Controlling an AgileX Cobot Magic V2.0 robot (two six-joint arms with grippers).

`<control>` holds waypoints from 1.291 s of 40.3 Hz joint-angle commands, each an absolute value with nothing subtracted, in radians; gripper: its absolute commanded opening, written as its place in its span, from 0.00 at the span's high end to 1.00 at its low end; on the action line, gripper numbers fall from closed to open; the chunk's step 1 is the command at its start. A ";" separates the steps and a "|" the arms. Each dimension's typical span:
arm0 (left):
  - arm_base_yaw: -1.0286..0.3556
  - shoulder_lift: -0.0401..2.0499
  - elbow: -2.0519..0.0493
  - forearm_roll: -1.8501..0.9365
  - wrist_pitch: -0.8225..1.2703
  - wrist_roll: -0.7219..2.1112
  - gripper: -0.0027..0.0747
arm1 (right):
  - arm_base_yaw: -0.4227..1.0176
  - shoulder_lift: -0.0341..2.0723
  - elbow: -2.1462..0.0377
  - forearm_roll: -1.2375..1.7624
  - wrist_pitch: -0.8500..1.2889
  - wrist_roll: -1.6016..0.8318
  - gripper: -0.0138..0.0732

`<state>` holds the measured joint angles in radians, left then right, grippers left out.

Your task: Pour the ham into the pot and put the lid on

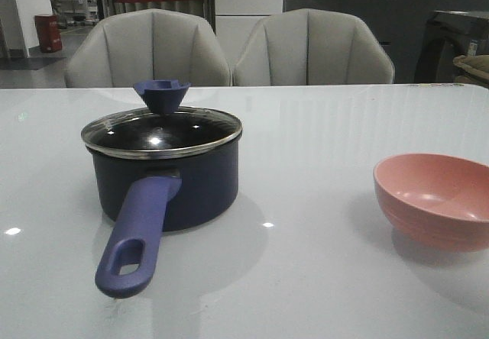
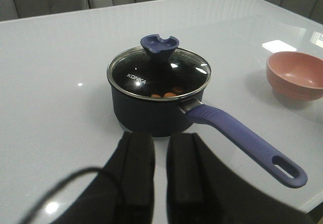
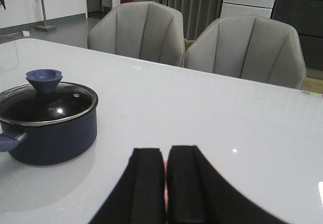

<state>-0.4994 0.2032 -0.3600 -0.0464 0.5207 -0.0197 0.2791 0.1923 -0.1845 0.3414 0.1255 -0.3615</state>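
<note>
Ham (image 2: 164, 94) is in the pot (image 1: 164, 179), orange bits showing thru the glass lid (image 1: 162, 129), which sits flat on the rim, knob up. Pot's left of centre in the front view, handle pointing toward the lower left. Pink bowl (image 1: 434, 199) well apart at the right edge, on the white table (image 1: 306, 140). Left gripper (image 2: 160, 178) hangs near the pot w/ a narrow gap between fingers, holding nothing. Right gripper (image 3: 165, 183) fingers pressed together, a sliver of the pink bowl visible between them. Two grey chairs (image 1: 229, 49) behind.
</note>
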 commanded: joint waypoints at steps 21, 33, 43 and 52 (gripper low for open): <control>-0.487 0.216 -0.362 -0.058 0.441 -0.032 0.76 | 0.282 0.201 -0.209 0.344 0.042 -0.367 0.62; -0.188 0.095 -0.204 -0.058 0.265 -0.032 0.76 | 0.282 0.201 -0.209 0.344 0.042 -0.367 0.62; -0.022 -0.021 0.008 -0.058 -0.016 -0.032 0.76 | 0.282 0.200 -0.209 0.344 0.044 -0.367 0.62; 0.010 -0.025 0.038 -0.058 0.025 -0.032 0.76 | 0.282 0.201 -0.209 0.344 0.043 -0.367 0.62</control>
<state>0.0080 -0.0061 0.0067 -0.0487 0.0884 -0.0197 0.2791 0.1919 -0.1845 0.3414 0.1255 -0.3615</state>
